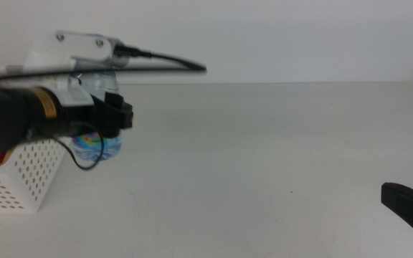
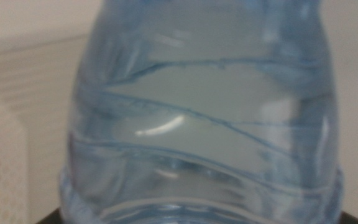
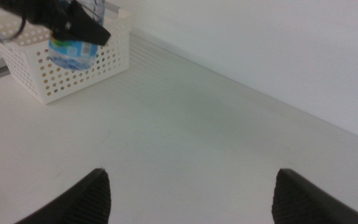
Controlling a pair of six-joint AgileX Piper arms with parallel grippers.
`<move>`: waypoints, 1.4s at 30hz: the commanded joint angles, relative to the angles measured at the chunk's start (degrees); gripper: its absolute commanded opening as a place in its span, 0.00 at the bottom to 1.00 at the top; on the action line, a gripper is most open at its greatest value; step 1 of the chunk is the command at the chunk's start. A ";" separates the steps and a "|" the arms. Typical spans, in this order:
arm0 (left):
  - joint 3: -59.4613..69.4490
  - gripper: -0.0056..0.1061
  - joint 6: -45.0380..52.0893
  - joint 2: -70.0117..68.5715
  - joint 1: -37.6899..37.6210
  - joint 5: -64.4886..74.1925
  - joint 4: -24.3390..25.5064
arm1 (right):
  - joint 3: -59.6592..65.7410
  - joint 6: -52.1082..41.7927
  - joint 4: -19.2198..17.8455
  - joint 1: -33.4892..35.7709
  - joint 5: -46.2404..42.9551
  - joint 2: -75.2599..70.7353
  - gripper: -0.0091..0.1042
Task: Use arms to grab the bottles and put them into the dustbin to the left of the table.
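My left gripper point(image 1: 117, 115) is shut on the clear water bottle point(image 1: 96, 147), which has a blue label, and holds it off the table point(image 1: 264, 158). The bottle is at the right corner of the white perforated dustbin point(image 1: 20, 179). I cannot tell if it is over the rim. The bottle fills the left wrist view point(image 2: 204, 124). In the right wrist view the bottle point(image 3: 72, 53) hangs in front of the dustbin point(image 3: 107, 59) under the left gripper point(image 3: 82, 28). My right gripper point(image 3: 194, 199) is open and empty, low at the right point(image 1: 411, 204). The tea bottle is out of view.
A small patch of red point(image 1: 1, 155) shows at the dustbin's rim behind the left arm. A black cable point(image 1: 163, 61) runs above the left wrist. The white wall stands behind the table's far edge.
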 commanded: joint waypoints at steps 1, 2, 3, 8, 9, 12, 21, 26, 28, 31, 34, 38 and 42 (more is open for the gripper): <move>-6.69 0.01 -0.50 -1.92 0.03 2.45 -0.33 | -1.65 -0.51 -0.50 0.06 -3.76 0.19 0.68; -8.45 0.01 -0.20 -1.74 0.21 5.13 -0.26 | -1.65 -0.51 -0.50 0.06 -3.76 0.19 0.68; -10.17 0.01 0.42 -1.48 0.77 7.54 -0.32 | -1.65 -0.51 -0.50 0.06 -3.76 0.19 0.68; -17.85 0.01 7.39 1.76 5.47 19.28 -3.94 | -1.65 -0.51 -0.50 0.06 -3.76 0.19 0.68; -19.61 0.01 9.87 2.60 6.84 21.99 -5.84 | -1.65 -0.51 -0.50 0.06 -3.76 0.19 0.68; -25.15 0.01 17.26 4.93 11.60 28.99 -10.90 | -1.65 -0.51 -0.50 0.06 -3.76 0.19 0.68; -39.99 0.01 28.30 14.77 24.31 44.73 -16.81 | -1.65 -0.51 -0.50 0.06 -3.76 0.19 0.68; -46.13 0.01 30.35 21.17 28.71 49.31 -16.87 | -1.65 -0.51 -0.50 0.06 -3.76 0.19 0.68; -47.67 0.01 31.68 23.14 30.06 50.83 -16.87 | -1.65 -0.51 -0.50 0.06 -3.76 0.19 0.68; -48.74 0.01 32.97 25.59 32.34 50.74 -16.87 | -1.65 -0.51 -0.50 0.06 -3.76 0.19 0.68; -48.89 0.01 33.11 28.17 34.22 49.77 -16.87 | -1.65 -0.51 -0.50 0.06 -3.76 0.19 0.68; -48.89 0.01 33.11 31.21 35.42 47.41 -17.29 | -1.65 -0.51 -0.50 0.06 -3.76 0.19 0.68; -48.89 0.01 33.11 33.63 35.42 45.74 -16.64 | -1.65 -0.51 -0.50 0.06 -3.76 0.19 0.68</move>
